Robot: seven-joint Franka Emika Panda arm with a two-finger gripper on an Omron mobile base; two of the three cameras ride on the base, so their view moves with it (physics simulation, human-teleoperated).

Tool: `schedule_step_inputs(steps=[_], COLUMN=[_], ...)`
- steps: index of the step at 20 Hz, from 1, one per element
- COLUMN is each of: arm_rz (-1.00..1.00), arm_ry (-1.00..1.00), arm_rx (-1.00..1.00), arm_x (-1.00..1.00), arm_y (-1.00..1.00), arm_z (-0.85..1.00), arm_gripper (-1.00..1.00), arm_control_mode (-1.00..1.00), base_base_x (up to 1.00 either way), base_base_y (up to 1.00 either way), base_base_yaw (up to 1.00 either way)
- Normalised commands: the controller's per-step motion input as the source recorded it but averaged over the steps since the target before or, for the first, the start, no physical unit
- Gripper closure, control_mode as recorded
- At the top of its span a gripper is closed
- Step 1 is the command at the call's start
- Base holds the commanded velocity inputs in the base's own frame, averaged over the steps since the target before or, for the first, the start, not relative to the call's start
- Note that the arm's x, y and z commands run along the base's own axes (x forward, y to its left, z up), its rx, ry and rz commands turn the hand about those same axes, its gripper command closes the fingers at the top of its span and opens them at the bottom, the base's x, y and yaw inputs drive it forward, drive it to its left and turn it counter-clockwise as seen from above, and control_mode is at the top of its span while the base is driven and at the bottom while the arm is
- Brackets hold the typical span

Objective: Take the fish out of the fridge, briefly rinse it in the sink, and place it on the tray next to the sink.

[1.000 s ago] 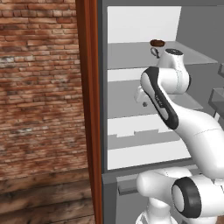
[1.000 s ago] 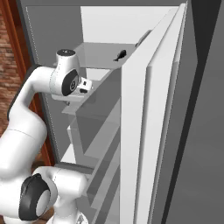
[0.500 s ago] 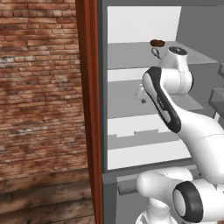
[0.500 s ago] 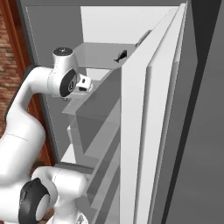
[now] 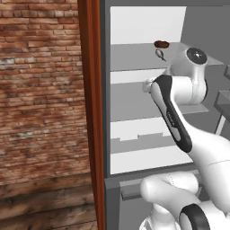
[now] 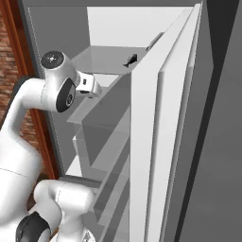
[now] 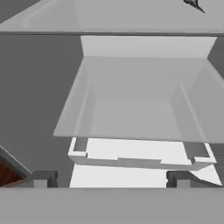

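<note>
The fridge (image 5: 134, 24) stands open, with white inner walls and grey shelves. The small dark fish (image 6: 130, 60) lies on the top shelf, tail pointing outward; it is also a dark speck (image 5: 159, 54) on that shelf and sits at the upper right edge of the hand view (image 7: 192, 3). My gripper (image 7: 111, 179) is open, its fingertips (image 7: 41, 178) wide apart with nothing between them. The hand (image 6: 89, 84) hovers in front of the shelves, below and to the left of the fish, and faces a clear shelf bin (image 7: 131, 109).
A brown oval object (image 5: 161, 44) sits on the top shelf just behind the fish. The open fridge door (image 6: 156, 123) stands close on the right. A reddish wooden panel (image 5: 92, 112) and a brick wall (image 5: 40, 90) border the left.
The jaws are still open. The hand and upper arm have drawn back slightly, away from the shelves.
</note>
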Motion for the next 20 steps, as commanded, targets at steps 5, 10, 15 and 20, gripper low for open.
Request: schedule_step_inputs(steps=[5,10,15,20], arm_rz=[-0.07,-0.07,-0.06,-0.07], arm_ry=[-0.44,-0.41,-0.19,-0.04], arm_rx=[0.00,0.00,0.01,0.00], arm_x=[0.00,0.00,0.19,0.43], arm_y=[-0.36,-0.43,-0.41,-0.37], arm_z=[0.82,0.83,0.45,0.18], arm_gripper=[-1.00,-1.00,-1.00,-1.00], arm_control_mode=[-1.00,-1.00,-1.00,-1.00], base_base_x=[0.00,0.00,0.00,0.00], base_base_y=[0.00,0.00,0.00,0.00], base_base_yaw=[0.00,0.00,0.00,0.00])
